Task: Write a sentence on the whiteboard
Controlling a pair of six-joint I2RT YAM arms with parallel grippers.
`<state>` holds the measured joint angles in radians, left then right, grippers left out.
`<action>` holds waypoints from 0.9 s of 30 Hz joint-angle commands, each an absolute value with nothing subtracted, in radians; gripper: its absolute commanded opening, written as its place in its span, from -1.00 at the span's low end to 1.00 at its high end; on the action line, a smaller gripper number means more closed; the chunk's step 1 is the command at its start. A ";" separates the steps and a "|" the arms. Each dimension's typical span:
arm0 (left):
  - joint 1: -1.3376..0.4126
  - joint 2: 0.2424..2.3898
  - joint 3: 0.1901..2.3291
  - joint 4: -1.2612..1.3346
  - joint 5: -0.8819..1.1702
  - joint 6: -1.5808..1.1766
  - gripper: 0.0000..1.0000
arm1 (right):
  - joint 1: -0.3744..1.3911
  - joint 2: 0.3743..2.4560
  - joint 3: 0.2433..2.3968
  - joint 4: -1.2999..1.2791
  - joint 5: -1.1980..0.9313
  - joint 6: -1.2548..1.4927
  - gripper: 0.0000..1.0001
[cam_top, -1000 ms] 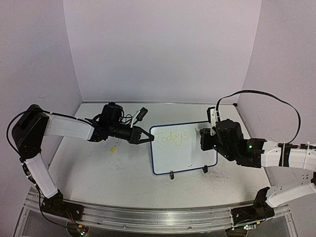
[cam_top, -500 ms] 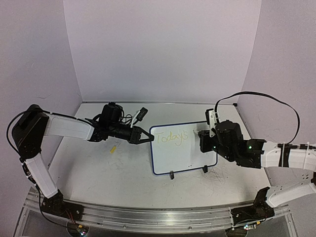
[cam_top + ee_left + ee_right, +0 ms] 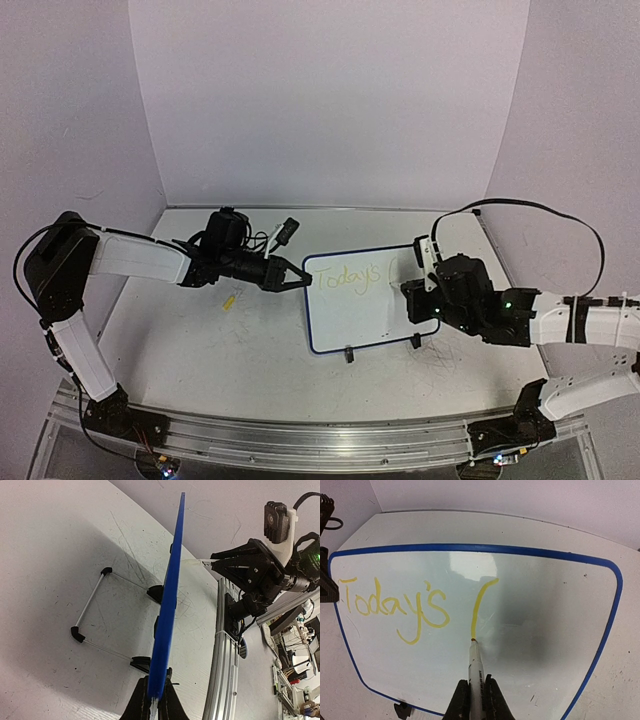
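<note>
Found the whiteboard (image 3: 368, 318) standing tilted on its wire stand (image 3: 91, 601), pinched at its left edge by the left gripper (image 3: 152, 694). Found the right gripper (image 3: 475, 692) in front of the whiteboard, clamped around a yellow marker (image 3: 474, 662), with the tip on the whiteboard's face at the foot of a lone curved stroke. Read the sentence (image 3: 395, 605) as "Today's" only, upper left on the whiteboard; judged well short of complete.

Risks, as judged:
- Pushing the whiteboard backward through excess tip pressure, given only an edge pinch and a light stand.
- Skipping strokes through too little pressure.
- Crowding the whiteboard's right frame before finishing the line.

Not resolved:
- Right fingertips hidden behind the wrist in the overhead view.
- Pale lettering barely legible there.
- Written face unseen edge-on from the left wrist.
- Whiteboard's lower edge cut off in the right wrist view.
</note>
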<state>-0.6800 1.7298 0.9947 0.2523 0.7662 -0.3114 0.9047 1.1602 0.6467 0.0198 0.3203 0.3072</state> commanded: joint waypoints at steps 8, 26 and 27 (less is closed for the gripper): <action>-0.669 1.726 1.023 0.217 0.739 -0.307 -1.00 | 0.899 1.084 0.660 0.117 0.265 0.326 -1.00; -0.669 1.724 1.022 0.216 0.746 -0.305 -1.00 | 0.897 1.175 0.708 0.165 0.363 0.315 -1.00; -0.669 1.724 1.022 0.216 0.746 -0.305 -1.00 | 0.897 1.177 0.707 0.167 0.363 0.315 -1.00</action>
